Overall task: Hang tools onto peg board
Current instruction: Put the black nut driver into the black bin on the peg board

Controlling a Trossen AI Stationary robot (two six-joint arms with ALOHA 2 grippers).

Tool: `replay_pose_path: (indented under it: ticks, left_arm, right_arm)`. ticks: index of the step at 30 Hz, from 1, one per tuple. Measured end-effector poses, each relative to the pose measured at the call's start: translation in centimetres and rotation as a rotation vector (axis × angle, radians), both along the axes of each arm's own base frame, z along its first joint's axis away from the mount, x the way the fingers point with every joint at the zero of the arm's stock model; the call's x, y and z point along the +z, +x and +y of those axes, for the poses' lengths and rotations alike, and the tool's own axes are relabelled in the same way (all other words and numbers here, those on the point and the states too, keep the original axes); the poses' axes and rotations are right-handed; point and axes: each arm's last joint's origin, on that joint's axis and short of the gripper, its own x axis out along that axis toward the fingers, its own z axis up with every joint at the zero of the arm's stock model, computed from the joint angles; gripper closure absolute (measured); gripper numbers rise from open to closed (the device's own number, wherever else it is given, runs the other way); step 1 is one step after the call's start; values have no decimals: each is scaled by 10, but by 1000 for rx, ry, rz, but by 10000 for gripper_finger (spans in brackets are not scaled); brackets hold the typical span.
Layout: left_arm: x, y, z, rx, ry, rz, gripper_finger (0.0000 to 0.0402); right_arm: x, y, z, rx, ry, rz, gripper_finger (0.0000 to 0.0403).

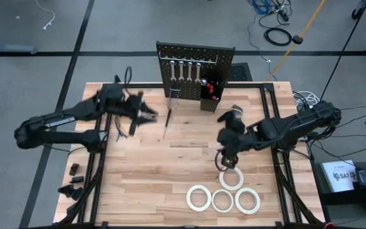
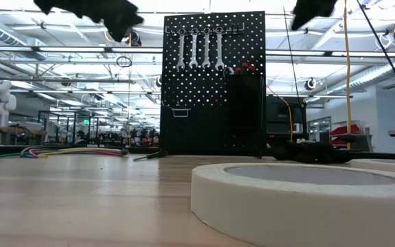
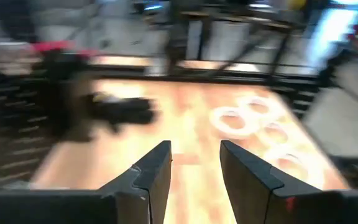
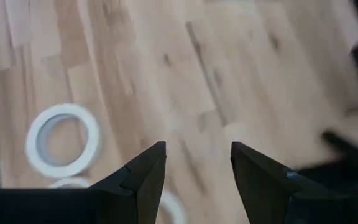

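Observation:
The black peg board [image 1: 196, 62] stands upright at the table's far edge. Several silver wrenches [image 1: 186, 70] hang from its hooks, and red-handled tools stick out of its black bin [image 1: 208, 97]. A thin screwdriver [image 1: 166, 122] lies flat on the wood in front of it. Several white tape rolls [image 1: 223, 194] lie flat at the near right. My left gripper [image 1: 151, 117] hovers open just left of the screwdriver, with nothing between its fingers [image 3: 157, 165]. My right gripper [image 1: 223, 164] hangs open above the farthest roll [image 4: 63, 140], holding nothing.
A black glove [image 1: 231, 116] lies on the table between the bin and my right arm. Loose cables [image 1: 116, 130] lie under my left arm. Small black parts [image 1: 74, 181] sit off the table's left rail. Bare wood [image 1: 145, 184] spreads across the near left.

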Motion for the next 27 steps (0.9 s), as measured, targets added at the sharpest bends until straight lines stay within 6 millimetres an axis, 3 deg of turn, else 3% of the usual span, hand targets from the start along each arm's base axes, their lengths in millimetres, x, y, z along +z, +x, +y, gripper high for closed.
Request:
replay_pose_path:
  ticks: [6,11,15,19,23,27]
  left_arm:
    - [-32,5,-51,-174,-46,-130,263]
    - [-54,7,-79,-163,-62,-150,263]
    - [-61,9,-101,-130,-59,-120,263]
    - [-69,12,-125,-120,-27,-91,263]
    - [-77,19,-146,-113,-11,-105,263]
    - [-81,25,-161,-146,-29,-149,263]
  right_arm:
    - [-22,-16,26,-118,100,73,227]
    - [-66,-31,41,-172,115,150,227]
    - [-97,-33,44,-178,141,125,227]
    - [-120,-17,45,-128,263,-58,227]
    - [-128,12,58,71,331,-266,227]
    - [-144,37,69,99,282,-213,227]
